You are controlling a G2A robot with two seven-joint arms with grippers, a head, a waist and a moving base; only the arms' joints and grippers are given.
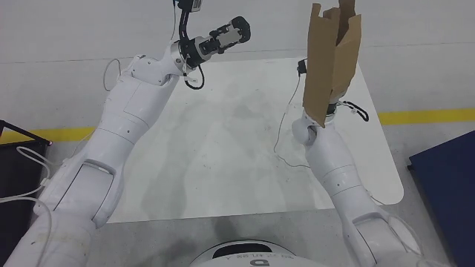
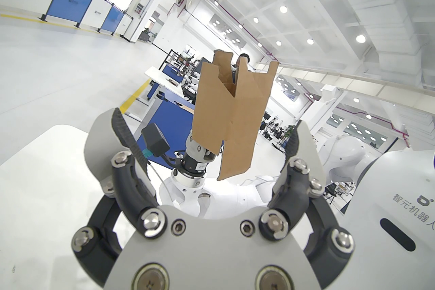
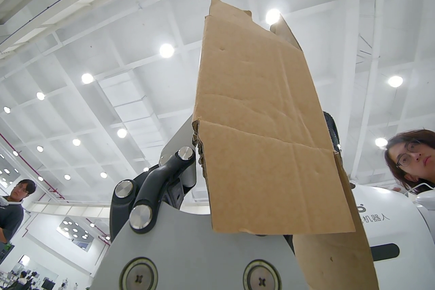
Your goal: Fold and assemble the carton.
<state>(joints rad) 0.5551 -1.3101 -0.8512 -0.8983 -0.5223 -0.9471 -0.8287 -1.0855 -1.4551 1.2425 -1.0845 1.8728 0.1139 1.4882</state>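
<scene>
Brown carton (image 1: 332, 59), partly unfolded, upright over the far right of the worktop (image 1: 223, 141) — lower end clamped in the right hand (image 2: 203, 148); left hand (image 1: 237, 31) spread wide, empty, raised just left of centre.

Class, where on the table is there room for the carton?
Bare: the middle of the table, between the left gripper and the carton, and the near edge. Also bare: the far right corner, under the held carton.
</scene>
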